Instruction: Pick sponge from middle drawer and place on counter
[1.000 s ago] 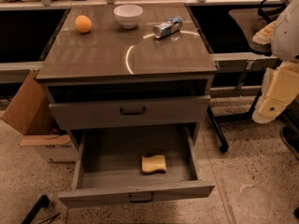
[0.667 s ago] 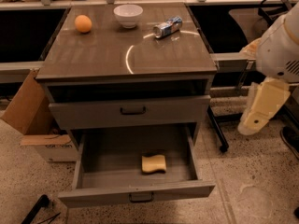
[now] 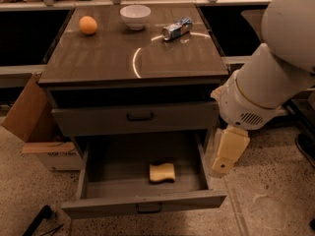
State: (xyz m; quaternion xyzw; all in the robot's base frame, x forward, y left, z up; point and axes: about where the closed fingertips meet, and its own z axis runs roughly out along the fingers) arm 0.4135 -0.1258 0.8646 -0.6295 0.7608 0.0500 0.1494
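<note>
The pale-yellow sponge (image 3: 162, 172) lies flat on the floor of the open middle drawer (image 3: 142, 204), right of centre. The drawer is pulled out at the bottom of the grey cabinet. The glossy grey-brown counter (image 3: 123, 53) tops the cabinet and carries a curved glare line. My white arm comes in from the upper right. Its cream end piece with the gripper (image 3: 224, 162) hangs just outside the drawer's right wall, to the right of the sponge and a little above it, not touching it.
On the counter stand an orange (image 3: 88, 25), a white bowl (image 3: 135, 16) and a can lying on its side (image 3: 177, 29). The drawer above (image 3: 135, 118) is closed. A cardboard box (image 3: 37, 132) sits left of the cabinet. A dark object (image 3: 39, 219) lies on the floor.
My arm has swung left and down from the far right edge, bringing the gripper close beside the open drawer's right wall. The sponge and drawer have not moved.
</note>
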